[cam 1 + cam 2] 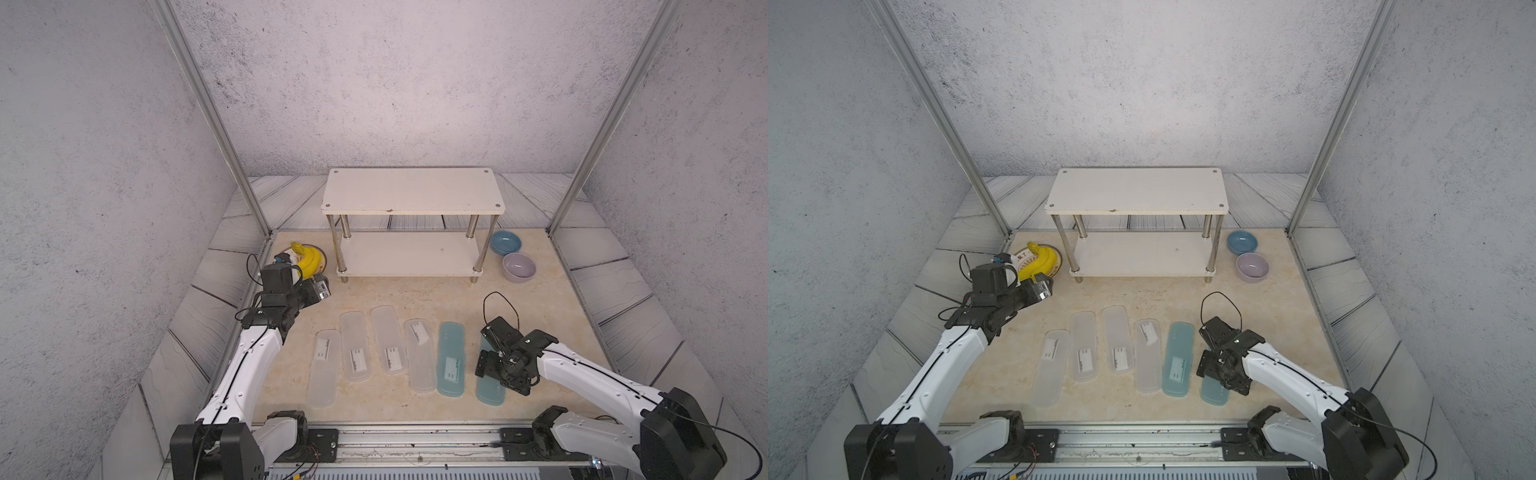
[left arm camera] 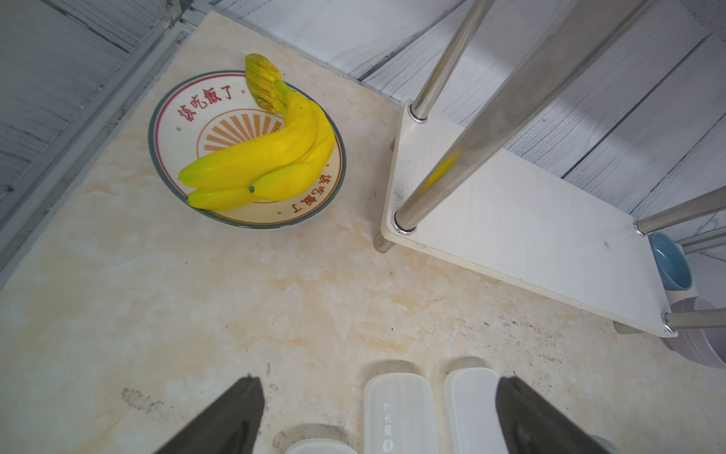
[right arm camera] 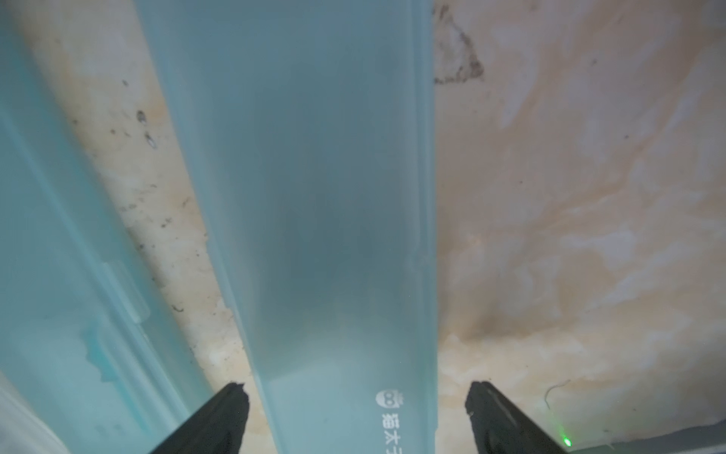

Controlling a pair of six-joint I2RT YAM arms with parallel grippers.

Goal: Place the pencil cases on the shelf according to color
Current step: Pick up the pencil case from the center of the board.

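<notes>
- top views: shelf [image 1: 411,191] at the back of the table [image 1: 415,295]. six pencil cases lie flat in a row on the table in front of it: four frosted cases [image 1: 388,338] toward the left arm's side, then inner teal case [image 1: 451,359] and outer teal case [image 1: 490,392].
- top views: right gripper [image 1: 486,370] low over the middle of the outer teal case. left gripper [image 1: 1045,289] well apart from the row, near the plate [image 1: 1022,257] of bananas [image 1: 1038,261].
- left wrist view: left gripper [image 2: 379,381] spread wide, holding nothing. ends of frosted cases lie on the table below it.
- right wrist view: right gripper [image 3: 355,387] spread wide astride the outer teal case [image 3: 314,196]. table shows between each fingertip and the case, so no grip. inner teal case [image 3: 59,275] lies just beside.
</notes>
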